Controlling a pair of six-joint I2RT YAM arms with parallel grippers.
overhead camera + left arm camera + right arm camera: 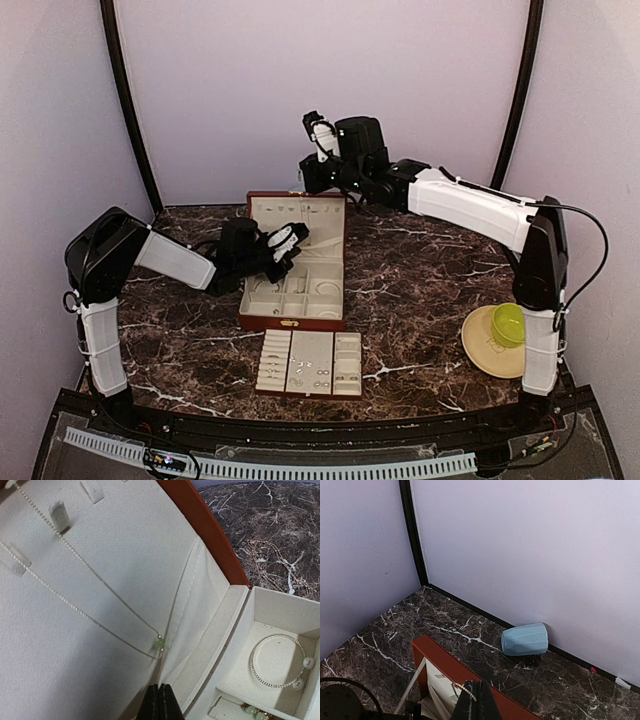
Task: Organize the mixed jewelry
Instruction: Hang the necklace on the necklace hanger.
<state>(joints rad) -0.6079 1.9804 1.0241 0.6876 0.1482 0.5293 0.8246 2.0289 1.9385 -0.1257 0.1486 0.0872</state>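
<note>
Red-brown jewelry box [293, 262] stands open mid-bench, lid upright, cream textured lining. A separate cream tray [310, 362] lies flat on the dark marbled bench [420, 290] just in front of the box; its slots hold several tiny shiny rings and earrings [320, 375], too small to tell apart.

Left wrist view: a thin silver necklace [90, 587] hangs against the lid lining, its two strands running diagonally from the upper left down to a small pale green bead [159, 643] at the low point. Left gripper [160, 702] is pressed shut, tips just below the bead; contact with the chain cannot be told. To the right, a silver bracelet [277, 661], circular, with two pearl-like ends, lies flat in a box compartment. A fine gold chain [272, 560] lies loose on the bench beyond the box wall.

Right wrist view: right gripper [476, 700] closed above the lid's top edge, a short length of gold chain [465, 689] at its tips. A pale blue faceted cup [525, 639] lies on its side against the back wall.

Top view: a green bowl [508, 322] on a tan plate [480, 350], near right.
</note>
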